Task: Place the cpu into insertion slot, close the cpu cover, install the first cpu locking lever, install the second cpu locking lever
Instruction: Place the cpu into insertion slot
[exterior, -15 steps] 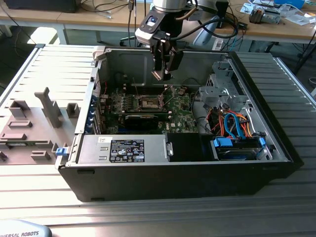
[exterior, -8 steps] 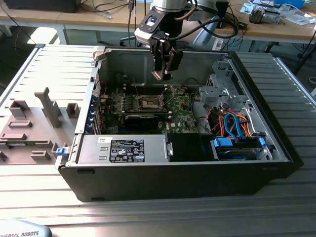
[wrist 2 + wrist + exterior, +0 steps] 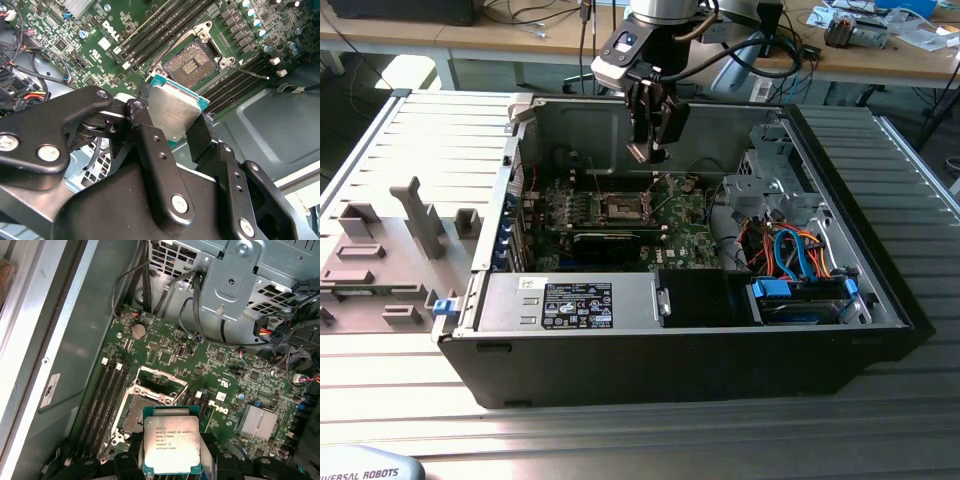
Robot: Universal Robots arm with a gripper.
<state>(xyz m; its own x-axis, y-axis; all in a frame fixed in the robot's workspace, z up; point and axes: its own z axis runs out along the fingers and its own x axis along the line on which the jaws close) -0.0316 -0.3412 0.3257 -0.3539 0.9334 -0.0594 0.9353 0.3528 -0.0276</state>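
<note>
While it hangs clear of the board, the cpu (image 3: 171,445) is pinched by two opposite edges between the black fingers (image 3: 152,150) of the gripper (image 3: 650,152). The jaws are closed on the chip. In the first wrist view its silver-grey printed top faces the camera, with a thin green rim round it. Just past the chip lies the insertion slot (image 3: 192,62), a dark square of gold contacts inside a silver rim, with nothing seated in it. The cpu cover (image 3: 162,371) stands swung up on the side of the slot away from the chip, green board showing through its window. A thin wire lever (image 3: 245,71) juts out from one corner of the slot. Long black memory slots (image 3: 105,395) run along both flanks of the socket on the green motherboard (image 3: 225,380), which also carries a coin cell (image 3: 138,330) and a finned silver heatsink (image 3: 257,422). In the exterior view the arm reaches down into an open computer case (image 3: 620,370) lying on a slatted metal table (image 3: 620,440), the gripper well above the board. Orange and blue cables (image 3: 800,255) crowd the case toward the exterior view's right, and grey fixtures (image 3: 420,215) stand on the table at the exterior view's left
</note>
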